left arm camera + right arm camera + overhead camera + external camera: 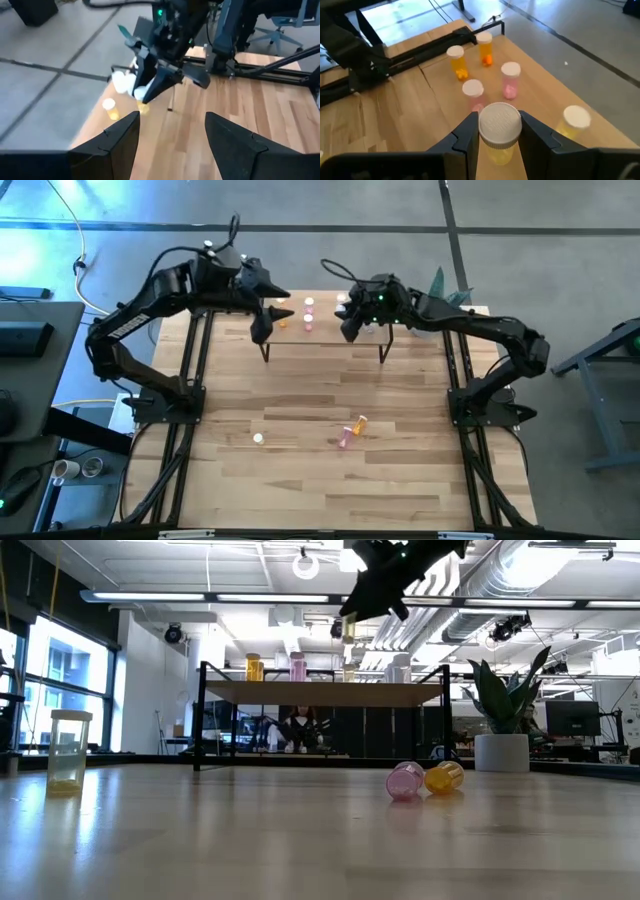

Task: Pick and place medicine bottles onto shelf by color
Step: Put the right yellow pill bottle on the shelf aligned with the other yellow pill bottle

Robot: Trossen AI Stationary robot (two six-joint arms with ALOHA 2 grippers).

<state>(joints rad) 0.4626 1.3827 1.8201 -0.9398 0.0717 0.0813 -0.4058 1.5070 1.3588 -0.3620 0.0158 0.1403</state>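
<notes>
The right gripper (497, 145) hangs over the low light-wood shelf on thin black legs (325, 345), toward the 12 o'clock edge of the large wooden table (320, 470); its two dark fingers (465, 137) are pinching a small yellow pill bottle with a white ribbed cap (499, 131), held upright above the shelf board; in the low view this bottle (347, 632) hangs clear of the shelf, under the dark gripper.

On the shelf stand more bottles: two orange bottles with white caps (457, 62), a pink bottle with a white cap (510, 80), a second pink bottle (473, 94) nearer to the held one, and a pale yellow bottle (575, 121) just beside the right gripper.

The left gripper (172, 132) is over the shelf at about 11 o'clock of the table, and its jaws are about half open with nothing between them.

On the table, toward 6 o'clock from the shelf, a pink bottle lying on its side (405, 781) touches a yellow bottle lying on its side (444, 777); well apart, toward 8 o'clock, a clear bottle with some yellow at the bottom (69, 751) stands upright.
</notes>
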